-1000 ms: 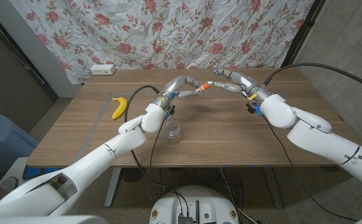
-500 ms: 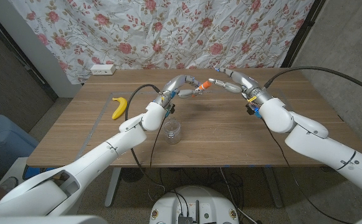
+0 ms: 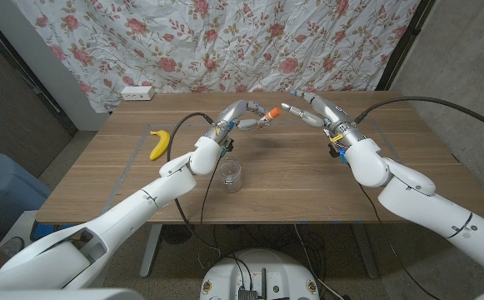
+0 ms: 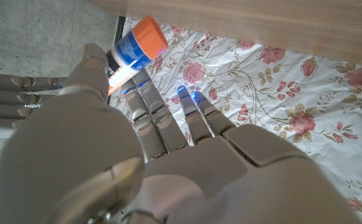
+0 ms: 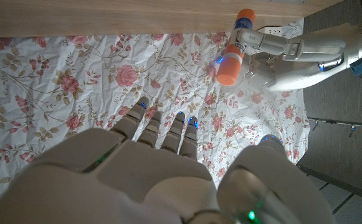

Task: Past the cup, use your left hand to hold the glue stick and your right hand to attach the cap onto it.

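Observation:
Past the clear cup (image 3: pixel 232 175), my left hand (image 3: pixel 240 117) holds the glue stick (image 3: pixel 267 116) above the table, its orange end pointing at my right hand (image 3: pixel 316 112). The right hand's fingers are spread, reach toward the stick and stop a short gap from it, with nothing in them. The right wrist view looks over the right hand (image 5: pixel 156 162) at the glue stick (image 5: pixel 233 53), with a long orange part and a blue and white label, pinched by the left hand (image 5: pixel 293 56). From the left wrist, the glue stick (image 4: pixel 140 43) juts out past the left hand (image 4: pixel 137 143).
A banana (image 3: pixel 158 143) lies on the wooden table (image 3: pixel 291 179) to the left. A white power strip (image 3: pixel 137 92) sits at the far left edge. A floral cloth (image 3: pixel 225 42) hangs behind the table.
The right hand's fingertips have drawn slightly up and away from the glue stick's orange end. The left hand holds the stick in the same place.

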